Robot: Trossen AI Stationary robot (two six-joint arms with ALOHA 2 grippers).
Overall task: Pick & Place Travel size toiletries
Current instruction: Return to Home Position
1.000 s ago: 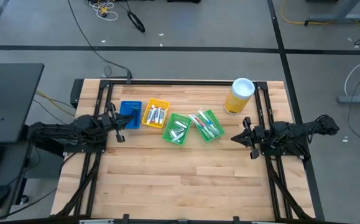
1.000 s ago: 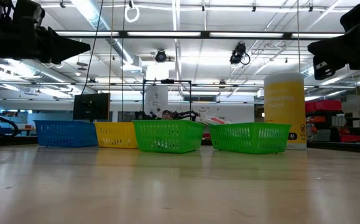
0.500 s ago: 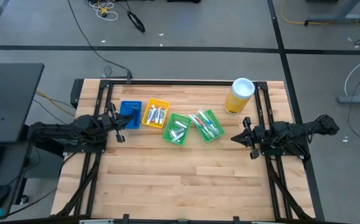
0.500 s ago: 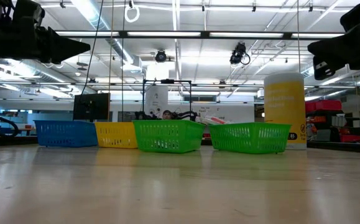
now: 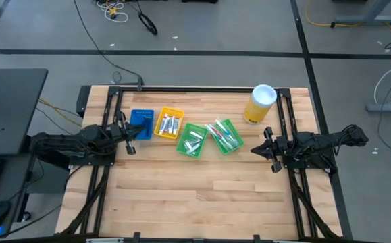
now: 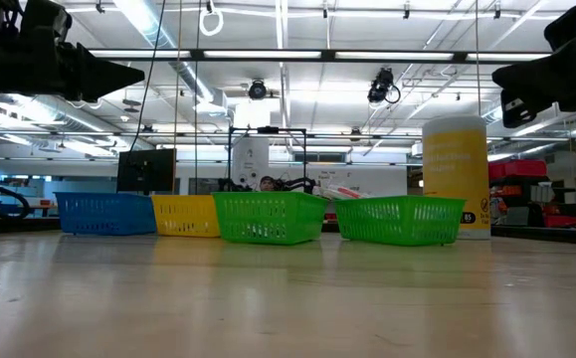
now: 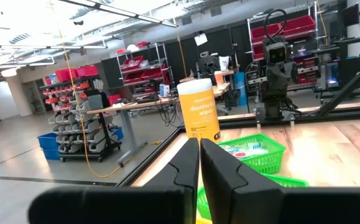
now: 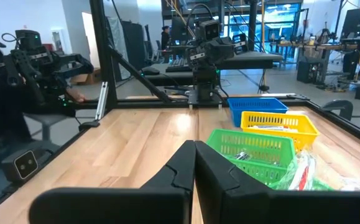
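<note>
Apparently finished: small white, red and silvery travel toiletries [image 5: 192, 142] lie in three of four coloured plastic mesh bins [image 5: 141, 120] left of the tall yellow white-lidded canister [image 5: 261, 103]; none seems loose. Left gripper [image 7: 199, 144] and right gripper [image 8: 194, 146], jaws together and empty, wait well apart from it.

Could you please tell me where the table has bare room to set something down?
The near half of the wooden table is bare, from bin row to front edge. A narrower strip runs along the far edge, beside the white-lidded yellow canister. Mid-table is crowded: blue plastic bin, yellow plastic bin, left green plastic bin and right green plastic bin, close together.
</note>
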